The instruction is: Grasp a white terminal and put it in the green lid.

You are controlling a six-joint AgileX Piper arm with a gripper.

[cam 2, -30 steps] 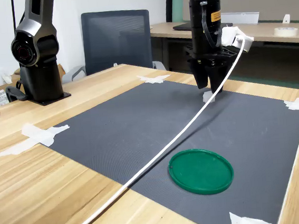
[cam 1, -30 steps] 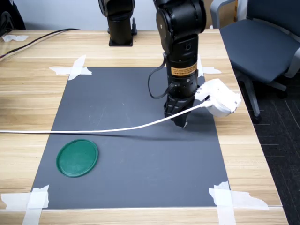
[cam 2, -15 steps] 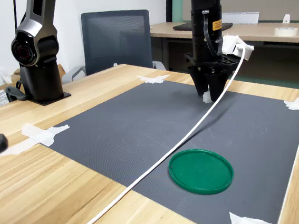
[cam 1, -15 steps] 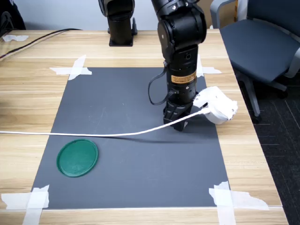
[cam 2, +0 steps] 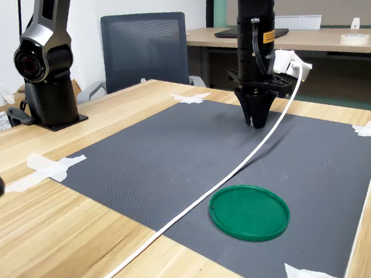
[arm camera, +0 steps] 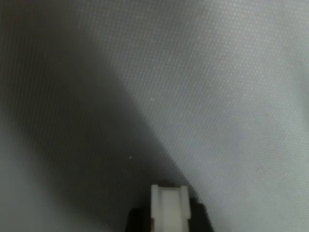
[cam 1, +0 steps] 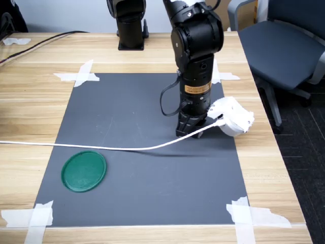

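Jaws of the gripper [cam 2: 258,124] stood tip-down on the dark grey mat [cam 2: 175,166], close together, with the white terminal [arm camera: 169,205] between them in the wrist view, apparently pinched, though the contact itself could not be seen. That small white plastic piece showed a squared, channelled face with two raised side walls, and its lower part was cut off by the edge of the wrist picture and blurred. In both exterior views the terminal was mostly hidden behind the black fingertips.

Nearest in the second exterior view lay the green lid [cam 2: 249,212], a flat round dark-green disc with a low rim, lying on the mat well apart from the gripper. A white cable [cam 2: 198,203] ran across the mat just beside the lid up to a white rounded attachment [cam 1: 231,116] on the arm's wrist. White tape strips [cam 1: 35,216] held the mat's corners to the wooden desk [cam 1: 30,101]. Beyond stood a second black robot base [cam 2: 47,67] and an office chair [cam 2: 144,48].
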